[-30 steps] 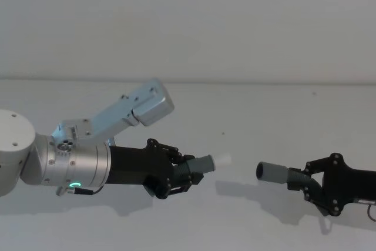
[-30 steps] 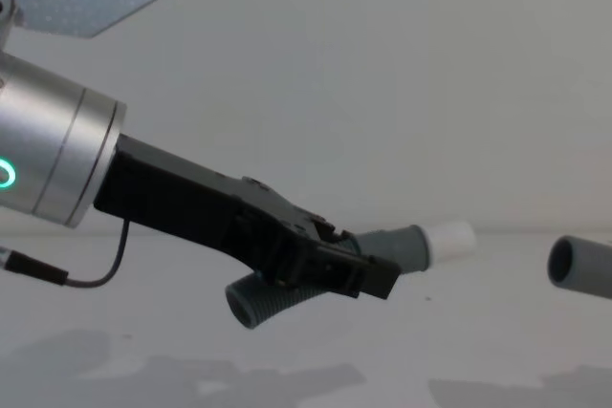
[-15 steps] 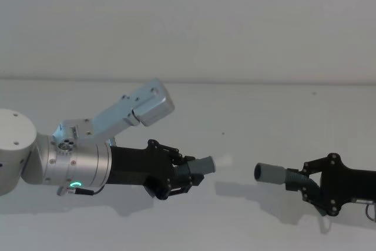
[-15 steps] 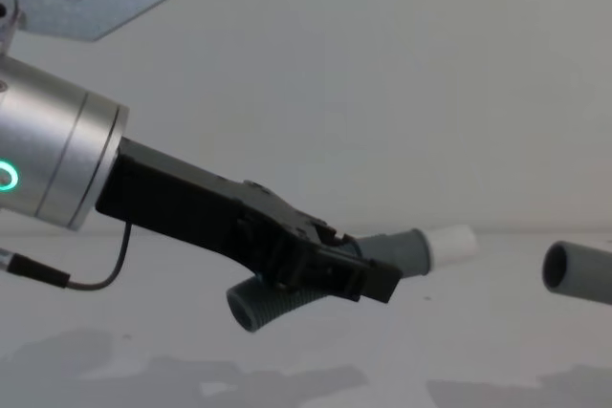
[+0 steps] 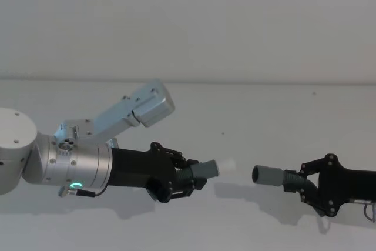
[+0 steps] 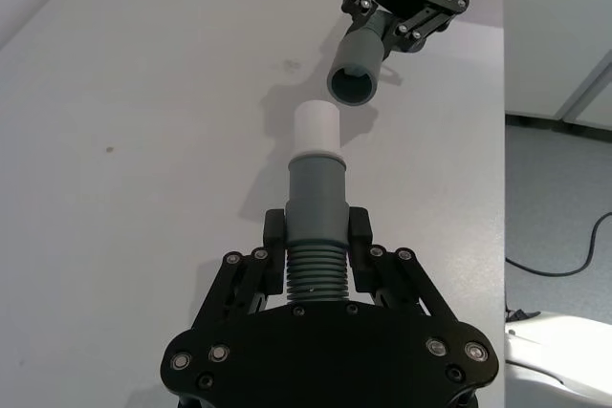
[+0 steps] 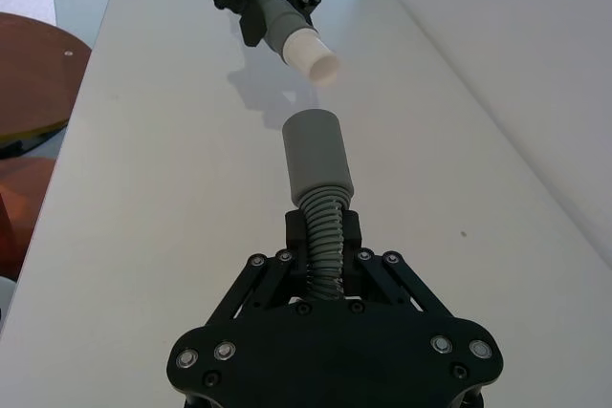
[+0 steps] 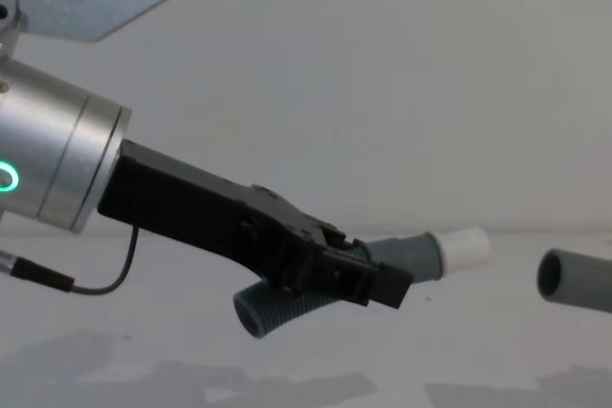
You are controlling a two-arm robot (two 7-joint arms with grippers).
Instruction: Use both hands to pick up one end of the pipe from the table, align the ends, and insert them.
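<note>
Currently, head view: left gripper (image 5: 187, 178) clamps the plug piece (image 5: 202, 170) by its ribbed section, right gripper (image 5: 304, 181) clamps the socket piece (image 5: 268, 175), both above the table (image 5: 247, 116), ends facing for mating. Left wrist view: white tip (image 6: 315, 127) aims at the socket mouth (image 6: 350, 88), small gap, axes slightly skewed. Chest view: plug piece angles upward toward the socket.

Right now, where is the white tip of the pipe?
The white tip is in the air over the table, near the middle of the head view, sticking out from the left gripper toward the grey socket mouth.
</note>
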